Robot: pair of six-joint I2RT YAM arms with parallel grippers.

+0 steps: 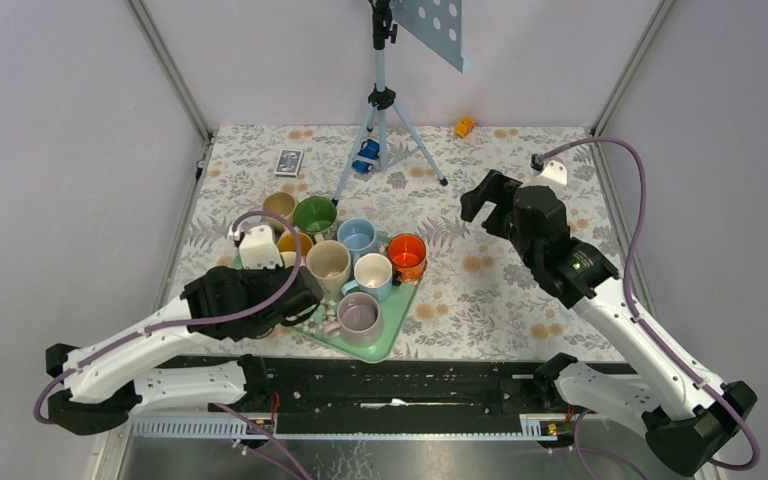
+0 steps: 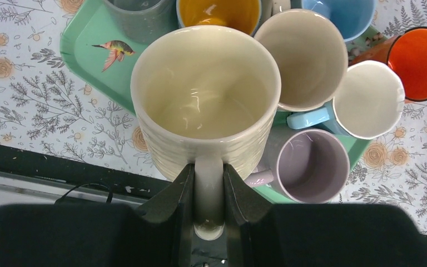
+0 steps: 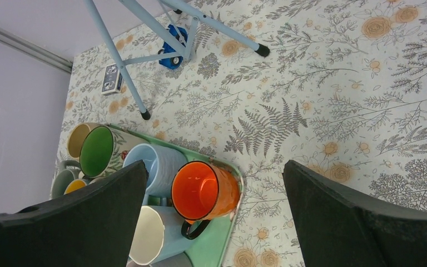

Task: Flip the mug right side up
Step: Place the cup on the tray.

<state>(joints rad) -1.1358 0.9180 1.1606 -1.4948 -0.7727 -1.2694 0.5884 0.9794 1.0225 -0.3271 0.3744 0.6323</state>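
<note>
Cream mug [image 2: 205,94]: mouth-up, handle [image 2: 208,167] at 6 o'clock, held over tray [image 2: 83,44] edge, judged ready for setting down.
Left tool [image 2: 208,192]: pinched on handle; uprightness thereby secured.
Right tool [image 3: 214,167]: spread, empty, parked clear.

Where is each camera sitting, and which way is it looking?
Top camera: high up behind the robot, looking down at the table; the left arm and right arm show.
Left wrist camera: on the left arm, looking down into the cream mug and at the green tray; the left gripper shows, shut on the mug's handle.
Right wrist camera: on the right arm, looking down at the table; the open right gripper shows.
Shared: all three see the orange mug.
</note>
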